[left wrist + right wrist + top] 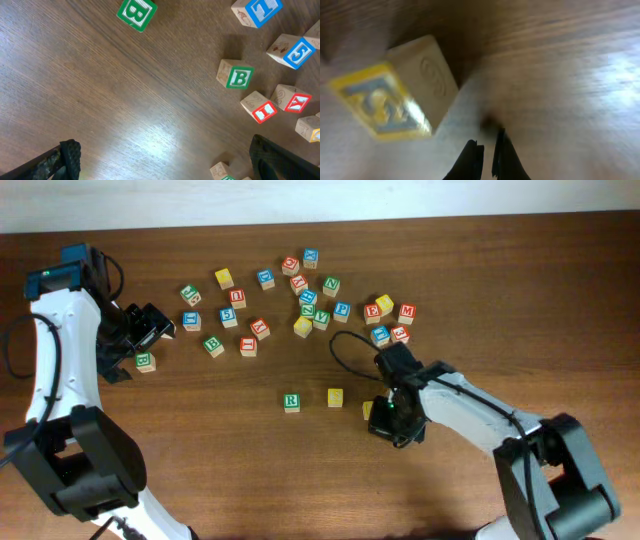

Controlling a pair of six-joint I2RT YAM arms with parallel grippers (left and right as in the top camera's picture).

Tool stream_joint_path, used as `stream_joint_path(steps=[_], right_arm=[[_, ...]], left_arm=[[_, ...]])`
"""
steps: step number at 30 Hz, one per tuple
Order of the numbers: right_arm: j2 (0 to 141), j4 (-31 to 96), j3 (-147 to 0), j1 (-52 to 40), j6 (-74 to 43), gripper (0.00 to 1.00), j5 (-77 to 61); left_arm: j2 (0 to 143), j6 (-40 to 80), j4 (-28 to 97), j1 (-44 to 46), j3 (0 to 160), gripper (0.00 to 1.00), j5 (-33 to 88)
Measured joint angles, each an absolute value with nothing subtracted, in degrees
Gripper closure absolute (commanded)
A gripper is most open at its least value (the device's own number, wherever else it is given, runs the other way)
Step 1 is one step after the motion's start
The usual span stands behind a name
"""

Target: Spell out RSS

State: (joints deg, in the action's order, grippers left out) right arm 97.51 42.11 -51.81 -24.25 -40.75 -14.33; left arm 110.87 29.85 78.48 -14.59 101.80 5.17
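Nearest us on the counter (200, 480), the right pincer (487, 156) points down at the wood, its two fingers drawn almost together with only a sliver between them and nothing in them. Just beside it, outside the fingers, lies a yellow-framed cube (395, 95). It sits askew in the wrist view, its marking yellow but too blurred for us to read. From overhead this cube peeks out at the pincer's edge and ends a loose row: the R cube (291, 402) at the left with its green letter up, a second yellow cube (335, 397) near it in the middle, then the one by the pincer. All three are apart, none touching. Further out on the left, the left pincer (165, 167) hangs spread wide over bare wood, holding nothing. A green B cube (145, 361) sits near it, and another green B cube (213, 346) lies a little beyond. Farthest off we see a scatter of lettered cubes (308, 297) in red, blue, green and yellow.
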Motion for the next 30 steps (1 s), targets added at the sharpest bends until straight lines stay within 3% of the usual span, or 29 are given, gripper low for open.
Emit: stream_joint_path(steps=[8, 15, 23, 30], right_arm=[[98.0, 35.3, -51.8, -24.3, -40.2, 0.96, -15.0], [98.0, 34.0, -52.3, -24.5, -38.4, 0.95, -7.2], [98.9, 23.1, -51.8, -24.4, -34.8, 0.96, 0.4], [99.3, 20.3, -51.6, -24.4, -34.5, 0.96, -3.6]], left_arm=[[110.9, 29.8, 78.5, -14.6, 101.8, 0.01, 5.2], [110.9, 29.8, 78.5, -14.6, 101.8, 0.01, 5.2], [110.9, 29.8, 78.5, -14.6, 101.8, 0.01, 5.2], [110.9, 29.8, 78.5, -14.6, 101.8, 0.01, 5.2]])
